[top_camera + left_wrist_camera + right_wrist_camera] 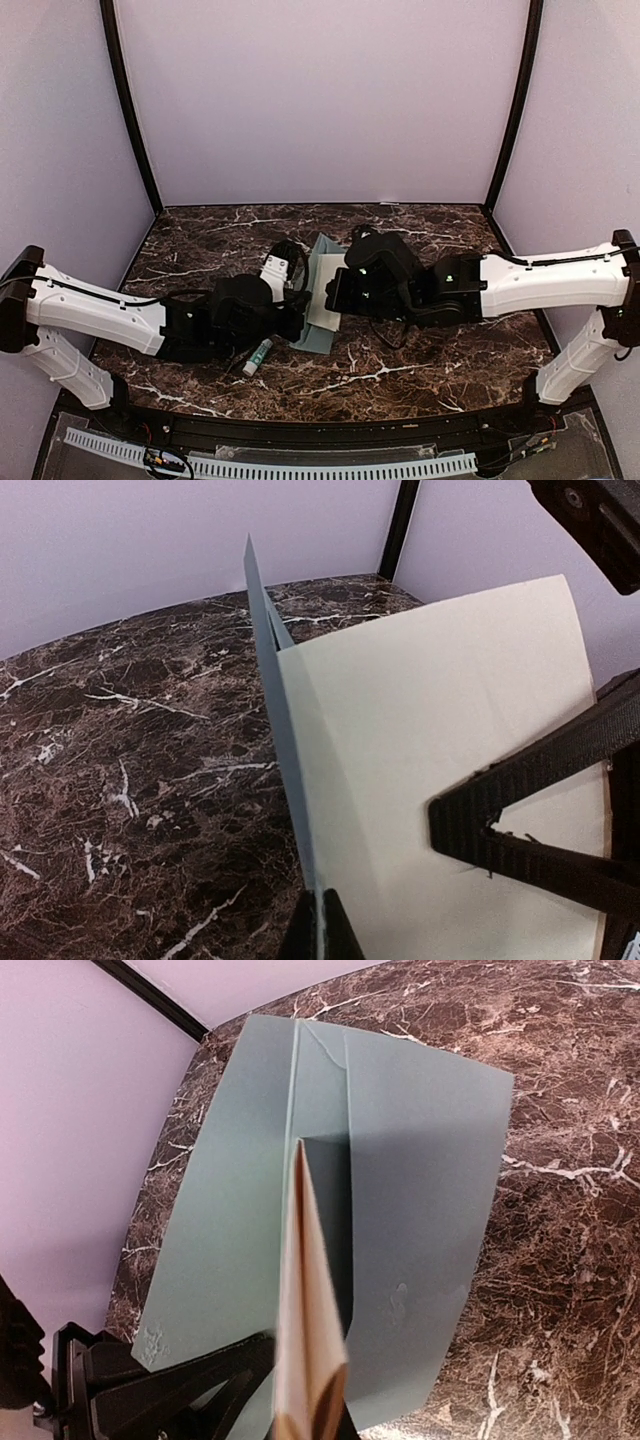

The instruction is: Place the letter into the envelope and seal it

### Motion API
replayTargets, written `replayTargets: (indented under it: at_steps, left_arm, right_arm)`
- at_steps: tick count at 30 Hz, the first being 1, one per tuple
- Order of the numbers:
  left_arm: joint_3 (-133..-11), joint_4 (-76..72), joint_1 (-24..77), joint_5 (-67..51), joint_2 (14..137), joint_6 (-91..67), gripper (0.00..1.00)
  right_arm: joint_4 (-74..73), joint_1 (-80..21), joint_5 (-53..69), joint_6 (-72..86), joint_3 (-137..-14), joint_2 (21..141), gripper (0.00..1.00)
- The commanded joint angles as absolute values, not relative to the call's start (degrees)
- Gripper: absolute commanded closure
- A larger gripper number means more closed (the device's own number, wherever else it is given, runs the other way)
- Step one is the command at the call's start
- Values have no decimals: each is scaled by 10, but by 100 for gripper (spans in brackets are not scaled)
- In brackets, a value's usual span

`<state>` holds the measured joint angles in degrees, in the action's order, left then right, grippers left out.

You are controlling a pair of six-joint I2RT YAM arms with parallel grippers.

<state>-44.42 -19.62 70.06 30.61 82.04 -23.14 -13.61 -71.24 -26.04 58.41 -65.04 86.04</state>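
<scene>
Above the dark marble table (420, 370), the envelope (420, 1160) is held on edge, clamped by the left gripper (318, 930), with the cream letter (430, 700) pinched in the right gripper (470, 825) just beside its face, so the sheet could be buckled or slid outside the pocket if the mouth is left unspread.

A dark brown marbled surface (420, 375) — veined in white — is seen. One small white-and-green tube (258, 356) is laid directly on it, toward 7 o'clock from the middle — angled toward 1 o'clock.
</scene>
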Motion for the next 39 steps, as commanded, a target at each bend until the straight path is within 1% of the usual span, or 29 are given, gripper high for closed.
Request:
replayTargets:
  at_steps: [1, 7, 18, 31, 35, 38, 39]
  left_arm:
    - [-473, -194, 723, 344, 828, -208, 100]
    - [-491, -189, 745, 387, 842, -193, 100]
    - [-497, -187, 755, 394, 846, -185, 100]
    - [-482, -226, 758, 296, 831, -174, 100]
    - [-477, -231, 758, 288, 827, -177, 100]
    - [-470, -241, 758, 283, 819, -181, 100]
    - [-466, -243, 758, 282, 816, -182, 100]
  right_arm:
    - [-156, -719, -282, 602, -681, 879, 100]
    - [-182, -720, -290, 613, -694, 889, 100]
    - [-183, -722, -300, 615, -689, 887, 100]
    - [-181, -721, -308, 621, -683, 890, 100]
    - [-160, -721, -301, 613, -669, 881, 90]
    - [-145, -721, -294, 607, -656, 872, 81]
    - [-142, -721, -289, 603, -655, 869, 76]
